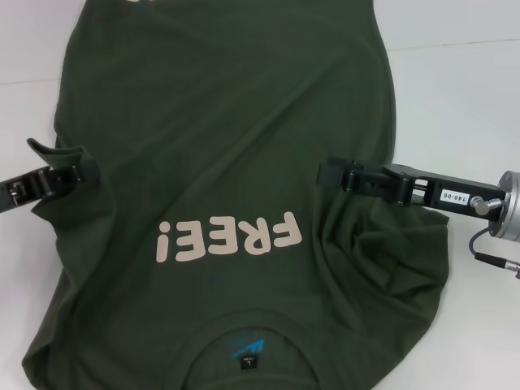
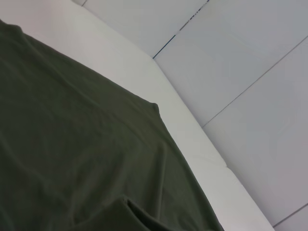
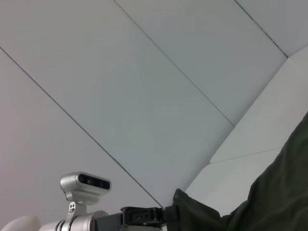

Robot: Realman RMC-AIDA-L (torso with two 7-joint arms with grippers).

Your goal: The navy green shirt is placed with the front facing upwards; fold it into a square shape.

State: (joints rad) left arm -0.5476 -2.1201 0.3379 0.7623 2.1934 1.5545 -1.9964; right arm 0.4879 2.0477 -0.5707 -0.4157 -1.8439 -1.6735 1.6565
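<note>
On the white table [image 1: 455,89] before you, the shirt [image 1: 227,162] lies face up, its pale "FREE!" lettering [image 1: 230,238] and neck label [image 1: 248,355] nearest the robot. Your left gripper [image 1: 81,172] is clamped on a raised fold at the shirt's left edge; your right gripper [image 1: 331,174] is open by bunched fabric at the right edge. From the right wrist, the left gripper [image 3: 166,215] shows gripping lifted cloth.

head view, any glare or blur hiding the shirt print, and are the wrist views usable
Head view: even light, no glare, the "FREE!" print on the shirt reads sharp. Left wrist view: cloth is dark, folds faint. Right wrist view: mostly pale wall, shirt only at one corner.
</note>
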